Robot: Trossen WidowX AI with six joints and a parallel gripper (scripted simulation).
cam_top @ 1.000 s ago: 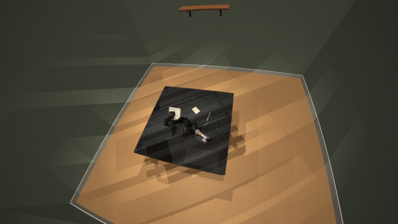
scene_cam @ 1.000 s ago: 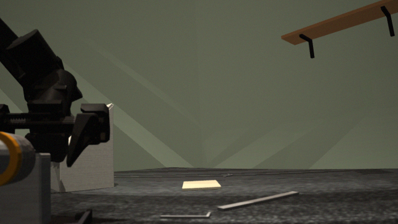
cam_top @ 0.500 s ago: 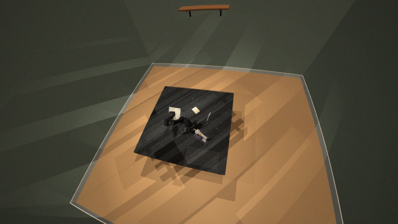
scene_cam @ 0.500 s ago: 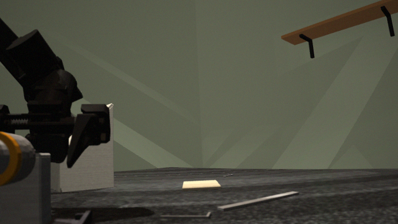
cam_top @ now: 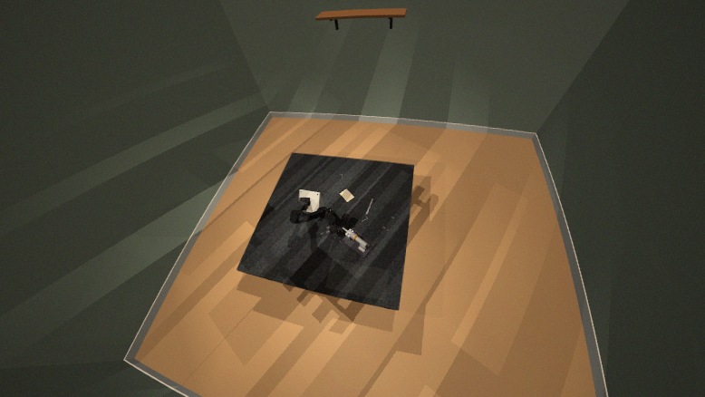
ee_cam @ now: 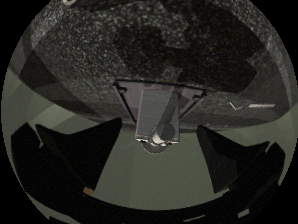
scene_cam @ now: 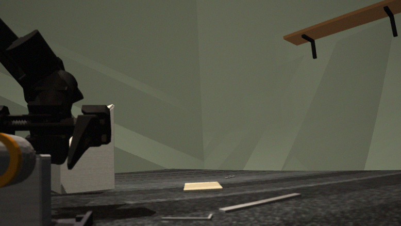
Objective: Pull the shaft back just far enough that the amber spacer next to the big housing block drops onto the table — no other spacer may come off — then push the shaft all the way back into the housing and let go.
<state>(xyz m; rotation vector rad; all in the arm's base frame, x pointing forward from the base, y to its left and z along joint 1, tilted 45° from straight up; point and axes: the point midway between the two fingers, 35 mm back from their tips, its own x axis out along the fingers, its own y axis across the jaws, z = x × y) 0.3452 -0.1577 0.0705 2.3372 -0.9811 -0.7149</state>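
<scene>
The light-grey shaft assembly (cam_top: 361, 242) lies near the middle of the black table. An amber spacer (cam_top: 354, 237) (scene_cam: 16, 160) is around its cylindrical part. A grey upright block (scene_cam: 20, 196) (ee_cam: 150, 110) stands under that part, within a dark-edged frame on the table. A pale round shaft end (ee_cam: 157, 138) shows at the block's edge in the wrist view. Which block is the big housing and how far the shaft sits in it cannot be told. My gripper (ee_cam: 161, 125) is open and empty, its fingers spread either side of the block's line, short of the shaft end. Other spacers are not clear.
A white box (cam_top: 309, 196) (scene_cam: 86, 176) stands behind the arm. A yellow pad (cam_top: 346, 196) (scene_cam: 202, 186), a silver bar (cam_top: 369, 206) (scene_cam: 259, 202) (ee_cam: 261, 105) and a bent rod (scene_cam: 186, 218) lie on the table. A wooden shelf (cam_top: 362, 14) (scene_cam: 342, 23) is on the wall.
</scene>
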